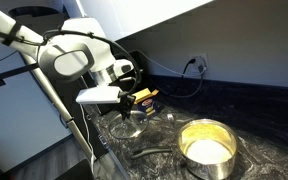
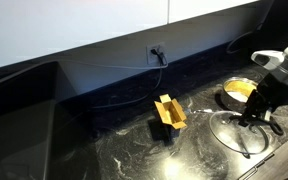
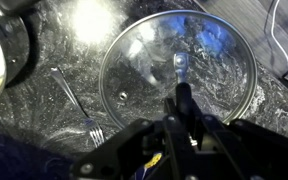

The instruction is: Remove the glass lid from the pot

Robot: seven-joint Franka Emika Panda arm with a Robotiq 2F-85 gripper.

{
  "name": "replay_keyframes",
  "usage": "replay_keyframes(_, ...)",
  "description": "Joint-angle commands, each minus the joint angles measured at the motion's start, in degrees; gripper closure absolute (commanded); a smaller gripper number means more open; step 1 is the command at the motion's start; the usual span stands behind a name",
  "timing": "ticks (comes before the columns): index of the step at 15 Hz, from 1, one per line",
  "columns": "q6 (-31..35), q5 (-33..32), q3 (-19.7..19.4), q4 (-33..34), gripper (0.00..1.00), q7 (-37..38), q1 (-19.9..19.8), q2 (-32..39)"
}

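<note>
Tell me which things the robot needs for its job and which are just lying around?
For the job:
glass lid, held in the air by the gripper
pot
gripper, above the lid

Just lying about:
fork, on the counter
small box
cable at the wall socket

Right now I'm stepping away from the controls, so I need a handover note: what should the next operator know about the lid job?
Gripper: low over the lid, fingers closed on its knob.
Lid: off the pot, held above the counter by its knob, with a fork lying below.
Pot: uncovered, on the counter.
Done: the lid is off the pot.
Left: probably only to lower the lid to the counter, let go of the knob and lift the arm away.
</note>
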Motion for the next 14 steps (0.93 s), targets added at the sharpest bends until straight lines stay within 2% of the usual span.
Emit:
replay_keyframes(1,9.50,3.02,0.94,-1.60,0.96,-6.65,1.38,4.55)
replay_keyframes(5,20.20,8.94,2.92,-1.69,0.96,-13.22,2.83,11.40)
replay_keyframes(7,24.07,12.57,2.61,-0.65,0.96,-15.81,4.89,14.86)
replay_keyframes(10,26.89,15.90,3.97,1.54,0.96,-17.26,5.20,19.54)
replay_keyframes(14,28.47,16.34,5.12,4.88,0.96,-16.70,3.93,24.95)
